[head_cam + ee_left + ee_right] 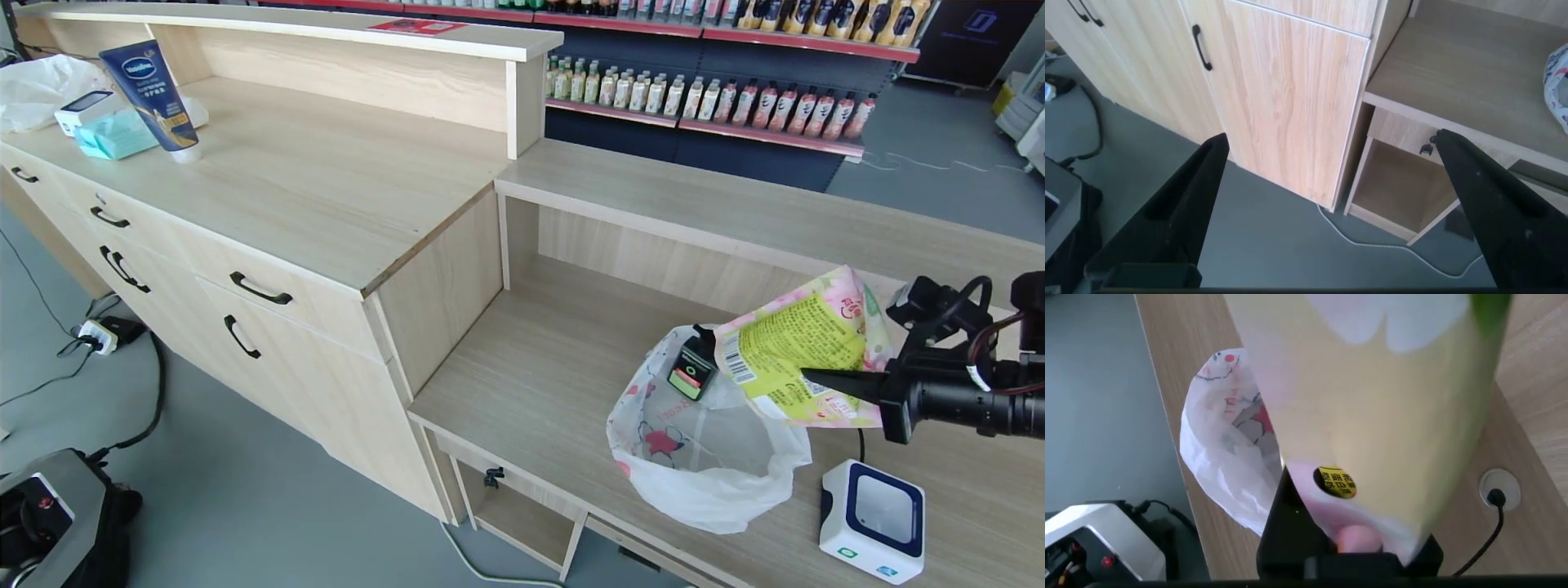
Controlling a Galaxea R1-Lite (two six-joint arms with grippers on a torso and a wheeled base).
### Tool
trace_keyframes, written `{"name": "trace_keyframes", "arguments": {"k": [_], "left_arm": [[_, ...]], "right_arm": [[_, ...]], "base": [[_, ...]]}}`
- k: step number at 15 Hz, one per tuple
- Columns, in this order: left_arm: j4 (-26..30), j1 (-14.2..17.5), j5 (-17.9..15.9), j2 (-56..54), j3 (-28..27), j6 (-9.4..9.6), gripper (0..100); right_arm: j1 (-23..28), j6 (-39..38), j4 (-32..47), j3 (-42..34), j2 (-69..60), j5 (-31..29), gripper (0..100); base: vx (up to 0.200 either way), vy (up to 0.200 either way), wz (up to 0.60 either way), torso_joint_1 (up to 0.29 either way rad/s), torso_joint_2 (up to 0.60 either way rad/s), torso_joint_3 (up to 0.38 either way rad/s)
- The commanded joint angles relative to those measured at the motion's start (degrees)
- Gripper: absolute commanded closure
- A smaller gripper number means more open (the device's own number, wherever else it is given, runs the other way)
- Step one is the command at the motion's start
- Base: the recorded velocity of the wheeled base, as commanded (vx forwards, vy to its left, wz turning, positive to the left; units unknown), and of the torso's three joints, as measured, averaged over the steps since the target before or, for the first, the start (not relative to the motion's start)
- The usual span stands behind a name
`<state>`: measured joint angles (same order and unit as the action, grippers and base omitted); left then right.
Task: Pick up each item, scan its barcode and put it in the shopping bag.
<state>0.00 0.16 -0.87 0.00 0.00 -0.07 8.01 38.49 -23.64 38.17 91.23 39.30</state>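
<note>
Lowering the snack packet (796, 351) called for care: you had the right pincer (816, 377) clamped on its near end, and the open mouth of the shopping bag (653, 408) lay just below and ahead of the fingertips. By my judgement you needed to ease forward over the opening, tip the free end down, and let go only inside the rim, clear of the black bottle at the bag's edge. The packet was a soft, crinkled pouch, yellow-green with pink flowers, its barcode (737, 358) at the end farthest from the pincer. Your left pincer (1329, 137) hung wide apart, holding nothing.
</note>
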Motion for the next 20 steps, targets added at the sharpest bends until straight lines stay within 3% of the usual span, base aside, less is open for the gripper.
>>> {"name": "trace_keyframes", "arguments": {"k": [1,5,20], "left_arm": [[0.0,0.02,-0.01,0.09,0.0,-0.01,0],[0.0,0.02,-0.01,0.0,0.0,-0.01,0],[0.0,0.02,0.07,0.09,0.0,-0.01,0]], "right_arm": [[1.31,0.98,0.08,-0.82,3.34,0.95,100],[1.4,7.48,-0.44,-2.57,6.41,4.47,100],[-1.51,8.8,-9.32,-3.98,17.66,4.73,100]], "base": [[0.0,0.0,0.0,0.0,0.0,0.0],[0.0,0.0,0.0,0.0,0.0,0.0],[0.0,0.0,0.0,0.0,0.0,0.0]]}}
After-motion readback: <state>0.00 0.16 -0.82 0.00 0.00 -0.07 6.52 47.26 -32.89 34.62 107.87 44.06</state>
